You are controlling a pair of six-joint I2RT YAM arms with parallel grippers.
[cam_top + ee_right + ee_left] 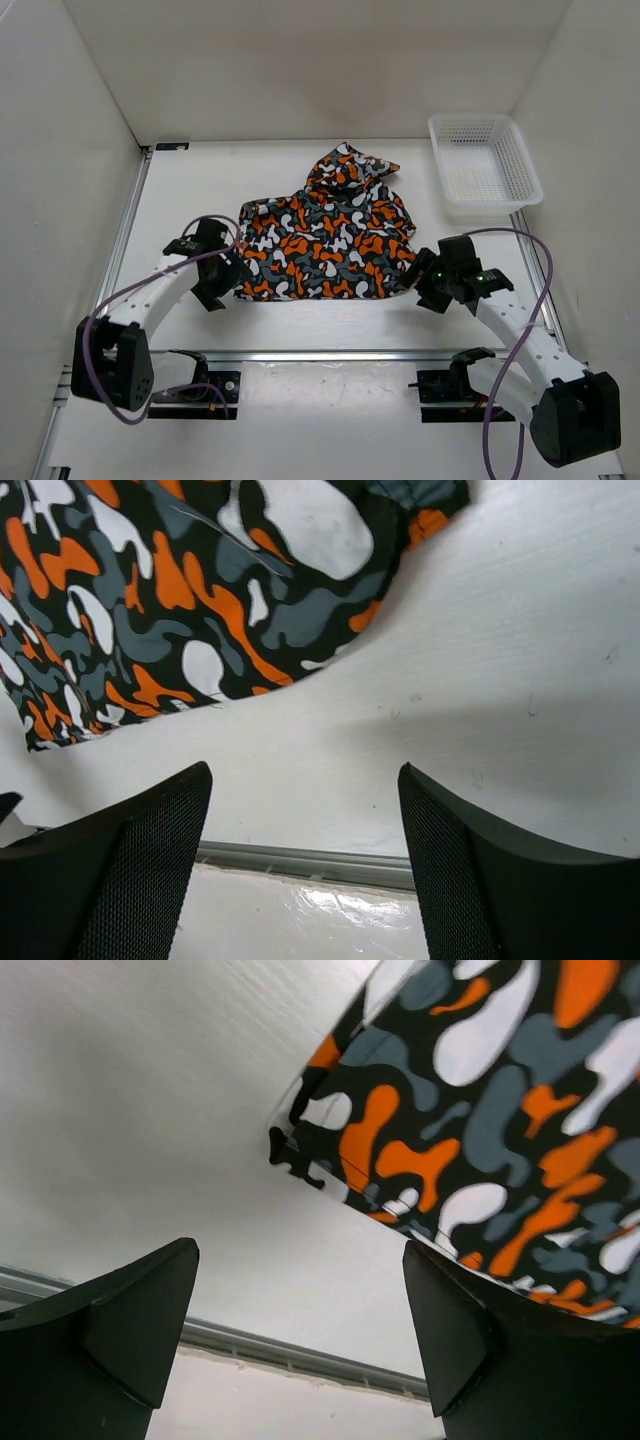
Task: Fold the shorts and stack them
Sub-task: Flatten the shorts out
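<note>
Table [200, 185]: white, matte, fine-grained surface; a few faint specks show in the right wrist view.

Left wall [60, 150], back wall [320, 60], right wall [590, 120]: plain white panels, closing the table on three sides.

Left rail [130, 215], near rail [330, 354], right rail [533, 262]: silver metal, running along the table's edges.

Board [330, 410]: white, glossy, on the near side of the near rail, catching glare.

Light: even and diffuse; shadows on the table are soft-edged.

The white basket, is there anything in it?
Empty. The top view shows the basket's bare mesh floor; the shorts lie on the table, left of it and apart.
</note>
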